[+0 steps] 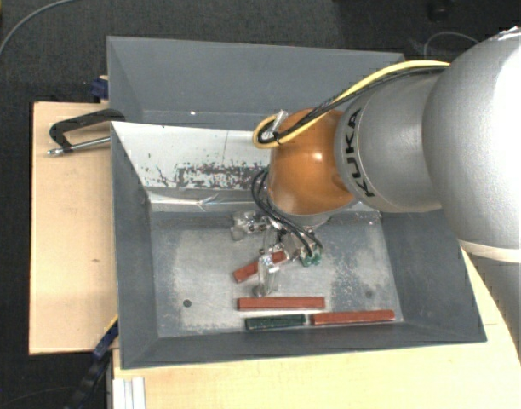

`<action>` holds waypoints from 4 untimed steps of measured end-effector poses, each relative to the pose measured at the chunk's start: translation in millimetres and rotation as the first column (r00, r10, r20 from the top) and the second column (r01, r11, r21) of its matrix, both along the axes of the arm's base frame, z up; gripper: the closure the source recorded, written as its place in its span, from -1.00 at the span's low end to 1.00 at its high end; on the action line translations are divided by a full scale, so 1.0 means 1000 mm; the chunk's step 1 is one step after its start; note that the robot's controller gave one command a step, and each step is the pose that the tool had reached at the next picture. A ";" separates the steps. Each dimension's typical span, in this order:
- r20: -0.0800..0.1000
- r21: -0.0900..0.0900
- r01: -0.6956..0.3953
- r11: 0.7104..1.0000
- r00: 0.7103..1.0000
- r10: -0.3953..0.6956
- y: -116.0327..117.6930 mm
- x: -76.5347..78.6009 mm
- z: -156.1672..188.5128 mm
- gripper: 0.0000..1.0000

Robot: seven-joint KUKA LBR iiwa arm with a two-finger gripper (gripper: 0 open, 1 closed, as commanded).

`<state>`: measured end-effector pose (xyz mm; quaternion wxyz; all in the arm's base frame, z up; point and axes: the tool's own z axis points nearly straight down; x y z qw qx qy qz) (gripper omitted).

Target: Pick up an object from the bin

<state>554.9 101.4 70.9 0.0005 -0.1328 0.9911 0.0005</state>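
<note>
Grey KUKA arm (431,135) with orange wrist cover (305,173) extended in from the right. Beneath it the gripper (266,273) stood just beside a small red-brown block (245,272) at the mid-floor of the grey metal bin (184,271); whether the gripper was open or closed could not be told.

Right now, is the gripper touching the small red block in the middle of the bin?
Cannot tell. In the camera view the gripper sits right at the small red block, by its right end, but looking down, neither contact nor a gap shows plainly.
</note>
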 end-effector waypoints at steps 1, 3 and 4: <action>0.001 0.000 0.000 1.000 1.000 0.000 0.000 0.000 0.000 1.00; 0.005 0.001 -0.092 0.996 0.996 0.092 0.021 -0.010 0.145 -1.00; -0.007 0.000 -0.193 0.981 0.981 0.193 0.033 -0.001 -0.001 -1.00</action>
